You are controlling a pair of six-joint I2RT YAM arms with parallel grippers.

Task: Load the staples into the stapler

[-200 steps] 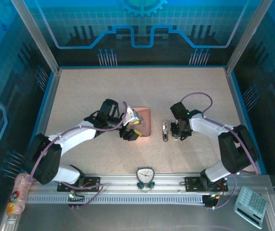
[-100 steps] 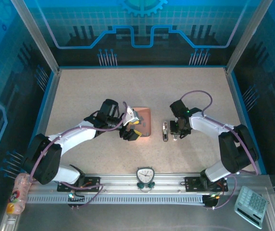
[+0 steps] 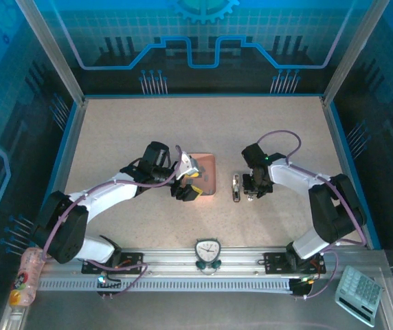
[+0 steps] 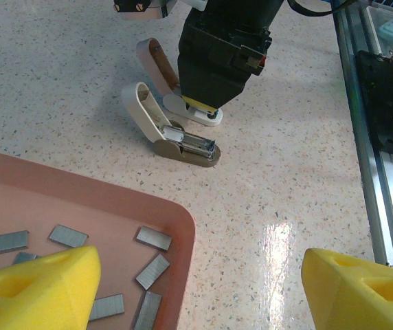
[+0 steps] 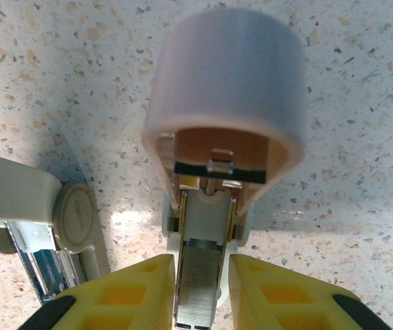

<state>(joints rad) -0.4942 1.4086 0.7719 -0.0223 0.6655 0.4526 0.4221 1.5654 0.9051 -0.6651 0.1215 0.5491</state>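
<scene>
staples (image 4: 154, 238) lie loose in the pink tray (image 4: 80, 184), several grey strips scattered on its floor, and one more strip (image 5: 198, 285) looks to be sitting in the open channel of the stapler (image 5: 224, 89) over on the right. so by my read this is the seating step: strip in the rail, lid not yet down. the stapler stands on the bench (image 4: 59, 82) with its pale lid swung up and back. right hand (image 3: 254, 188) is on it, pointing steeply down from a folded elbow, forearm reaching in toward the middle of the bench. its two yellow fingers (image 5: 131, 292) sit close on either side of the rail. narrow gap, pads right at the metal, but whether they are pinching the rail or only flanking it i cannot tell. a second stapler (image 4: 172, 137), white lid also tipped up, lies just beside the first, on the tray side. left hand (image 4: 200, 289) hovers over the corner of the tray, one finger above the tray and the other above bare bench, spread wide with nothing between them, arm stretched out in a long bend from its base. next move, as i judge it: check the strip lies flat and fully in the channel, back the right fingers off without dragging it out, then swing the lid down until it latches. one nudge could tip this small stapler.
</scene>
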